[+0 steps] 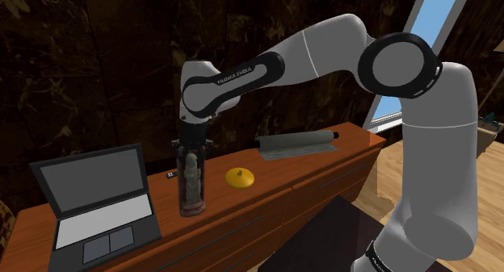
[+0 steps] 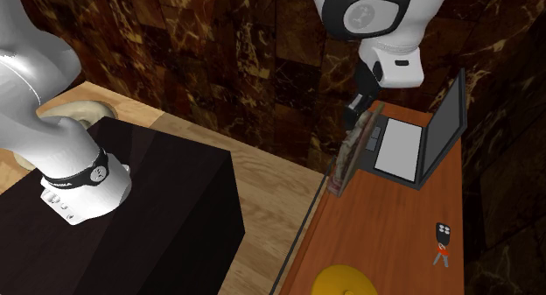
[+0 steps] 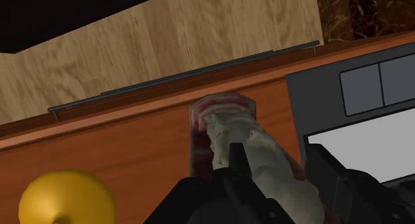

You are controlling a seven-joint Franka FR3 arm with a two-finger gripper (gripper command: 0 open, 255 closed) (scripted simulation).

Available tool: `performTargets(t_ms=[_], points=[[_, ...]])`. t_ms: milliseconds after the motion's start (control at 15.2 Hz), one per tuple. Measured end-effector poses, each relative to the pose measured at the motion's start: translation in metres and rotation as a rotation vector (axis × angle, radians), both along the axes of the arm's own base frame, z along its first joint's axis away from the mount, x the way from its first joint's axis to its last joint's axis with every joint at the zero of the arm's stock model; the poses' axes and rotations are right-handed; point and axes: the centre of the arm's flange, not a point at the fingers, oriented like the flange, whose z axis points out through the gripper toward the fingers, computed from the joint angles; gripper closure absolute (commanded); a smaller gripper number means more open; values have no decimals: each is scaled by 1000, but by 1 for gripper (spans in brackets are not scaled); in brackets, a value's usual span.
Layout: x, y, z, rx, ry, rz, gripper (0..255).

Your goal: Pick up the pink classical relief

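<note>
The pink classical relief [image 1: 192, 184] stands upright near the front edge of the wooden dresser [image 1: 323, 172]; it is a tall pinkish slab with a pale carved figure on its face. My gripper [image 1: 192, 152] has come down over its top end, with one black finger on either side of the slab. From the hand, the relief [image 3: 247, 133] runs between the two fingers [image 3: 237, 164], and a thin gap shows beside the other finger, so my gripper [image 3: 279, 168] is open. The relief's [image 2: 348, 153] base rests on the dresser top under my gripper [image 2: 358, 109].
An open laptop [image 1: 97, 202] sits close beside the relief on the shoulder view's left. A yellow domed object [image 1: 240, 177] lies on its other side, a grey roll [image 1: 297, 143] farther along. A key fob [image 2: 443, 239] lies toward the wall. The dark stand [image 2: 166, 206] is in front.
</note>
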Motion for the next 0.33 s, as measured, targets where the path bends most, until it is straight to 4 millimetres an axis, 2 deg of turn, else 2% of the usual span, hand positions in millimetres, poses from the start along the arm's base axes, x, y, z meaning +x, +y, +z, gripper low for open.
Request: performTargets(t_ms=[330], points=[[0,0,24,0,0,0,255]])
